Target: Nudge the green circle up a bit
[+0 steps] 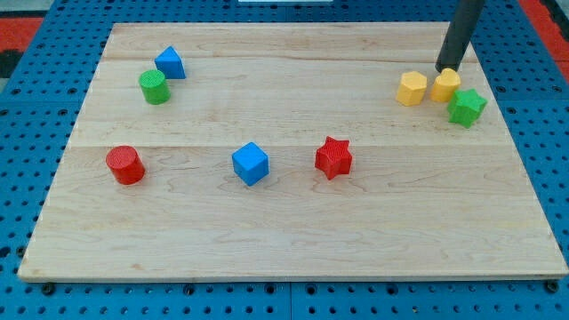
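Tip [445, 68] sits at yellow block [446, 86], far right of green circle [154, 87]; no gripper, nothing held.

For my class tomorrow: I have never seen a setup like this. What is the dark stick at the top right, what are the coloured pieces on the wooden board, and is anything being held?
There is one picture, from a single camera looking down at a slant on a wooden board. The dark stick is the robot arm's rod; it has no grasping end effector, so nothing is held. It only pushes. My tip sits at the view's top right, just above the yellow block, with another yellow block and a green star nearby. Far off at the view's left lie the green circle, which is to be nudged, and beside it a blue triangle. Lower down are a red circle, a blue cube and a red star.
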Controlling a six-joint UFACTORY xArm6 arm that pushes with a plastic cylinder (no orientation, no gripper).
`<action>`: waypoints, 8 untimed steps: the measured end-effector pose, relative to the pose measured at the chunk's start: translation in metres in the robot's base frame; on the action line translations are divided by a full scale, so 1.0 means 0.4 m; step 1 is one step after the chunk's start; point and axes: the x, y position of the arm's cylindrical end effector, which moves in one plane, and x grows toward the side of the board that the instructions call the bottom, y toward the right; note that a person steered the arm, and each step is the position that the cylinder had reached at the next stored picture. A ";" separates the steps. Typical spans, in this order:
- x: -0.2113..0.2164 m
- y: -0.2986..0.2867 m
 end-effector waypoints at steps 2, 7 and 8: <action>-0.038 0.000; 0.197 -0.775; 0.171 -0.998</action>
